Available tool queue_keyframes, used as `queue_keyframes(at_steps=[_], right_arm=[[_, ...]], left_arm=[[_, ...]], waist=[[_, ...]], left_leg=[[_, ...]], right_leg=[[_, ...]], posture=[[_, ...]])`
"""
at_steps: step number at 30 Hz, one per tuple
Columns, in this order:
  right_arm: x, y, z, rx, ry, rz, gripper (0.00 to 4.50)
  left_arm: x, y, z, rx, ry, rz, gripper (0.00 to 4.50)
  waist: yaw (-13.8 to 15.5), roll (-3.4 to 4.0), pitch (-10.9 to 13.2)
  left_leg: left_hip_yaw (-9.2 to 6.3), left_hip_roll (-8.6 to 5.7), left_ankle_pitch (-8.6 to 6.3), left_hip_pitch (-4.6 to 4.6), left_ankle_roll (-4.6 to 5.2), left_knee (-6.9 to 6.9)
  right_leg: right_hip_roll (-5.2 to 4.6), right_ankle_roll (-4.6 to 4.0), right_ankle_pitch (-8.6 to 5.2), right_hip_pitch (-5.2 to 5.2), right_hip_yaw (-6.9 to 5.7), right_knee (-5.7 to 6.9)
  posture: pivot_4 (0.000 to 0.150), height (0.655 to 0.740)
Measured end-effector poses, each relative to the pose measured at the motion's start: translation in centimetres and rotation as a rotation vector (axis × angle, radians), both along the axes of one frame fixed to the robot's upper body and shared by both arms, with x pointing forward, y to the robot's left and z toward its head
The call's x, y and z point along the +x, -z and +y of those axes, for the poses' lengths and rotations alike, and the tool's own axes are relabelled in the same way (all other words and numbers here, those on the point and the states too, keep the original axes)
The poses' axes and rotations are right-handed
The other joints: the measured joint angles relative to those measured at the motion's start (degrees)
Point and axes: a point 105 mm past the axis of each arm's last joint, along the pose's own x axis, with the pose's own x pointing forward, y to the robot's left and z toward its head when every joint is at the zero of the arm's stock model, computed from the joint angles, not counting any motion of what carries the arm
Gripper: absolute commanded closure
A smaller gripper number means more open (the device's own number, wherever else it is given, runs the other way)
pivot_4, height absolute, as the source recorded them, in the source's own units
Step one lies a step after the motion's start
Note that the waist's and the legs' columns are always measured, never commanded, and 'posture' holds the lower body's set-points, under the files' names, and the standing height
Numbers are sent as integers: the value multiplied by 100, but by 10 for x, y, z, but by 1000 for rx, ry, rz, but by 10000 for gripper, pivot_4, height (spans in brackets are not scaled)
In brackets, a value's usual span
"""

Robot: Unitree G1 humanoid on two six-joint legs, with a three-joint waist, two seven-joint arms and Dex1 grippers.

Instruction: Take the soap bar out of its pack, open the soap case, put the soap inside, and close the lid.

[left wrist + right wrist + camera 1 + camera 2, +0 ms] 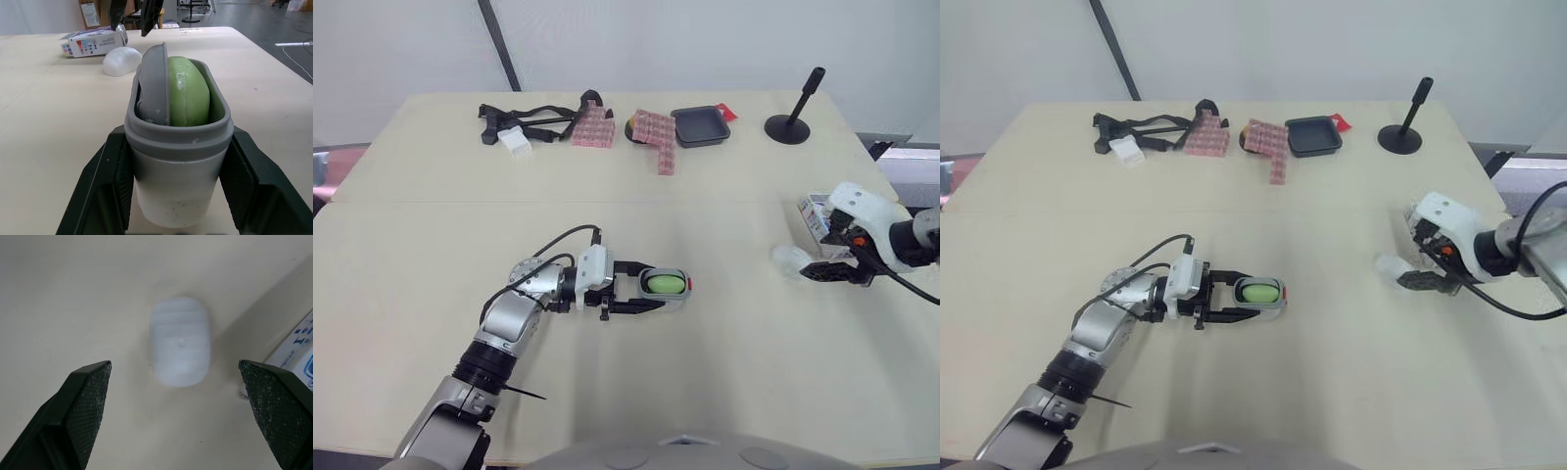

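The soap case (664,285) is held a little above the table (724,392) near the middle, open side up, its long axis running left to right in line with the left gripper (646,286), whose two fingers are clamped on its long sides. Inside lies the green soap (188,93), tilted up on edge, with a grey insert (154,83) leaning beside it, so the bar does not look seated flat. What is left, by my reading, is the closing, and it turns on the white oval piece (180,341), which I take to be the lid. It lies flat on the table well to the right of the case, just left of the soap pack (815,213). The right gripper (173,364) hovers directly above it, fingers spread wide with nothing between them but air. The lid's long axis lies crosswise to the line joining the fingers, so they would close on its narrow width. The right arm is plainly the nearer one. The lid looks smooth, pale and slightly translucent, with a small dimple at its centre. Along the far edge are black straps (524,122), pink blocks (656,132), a black tray (700,125) and a black stand (793,117).
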Motion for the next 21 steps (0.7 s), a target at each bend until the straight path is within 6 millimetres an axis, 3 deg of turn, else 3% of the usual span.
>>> queue_keyframes(at_steps=[12,21], right_arm=[[12,24,7,-3,-14,39,193],[17,28,8,2,-14,29,193]], left_arm=[[0,0,-1,-2,-5,-4,25898],[0,0,-1,-2,-9,-4,25898]], waist=[[12,0,0],[10,0,0]], left_leg=[[8,2,2,-1,-3,7],[9,2,2,-1,-4,9]], right_leg=[[0,1,1,-3,3,12],[0,3,2,-4,4,17]], posture=[[1500,7400],[1500,7400]])
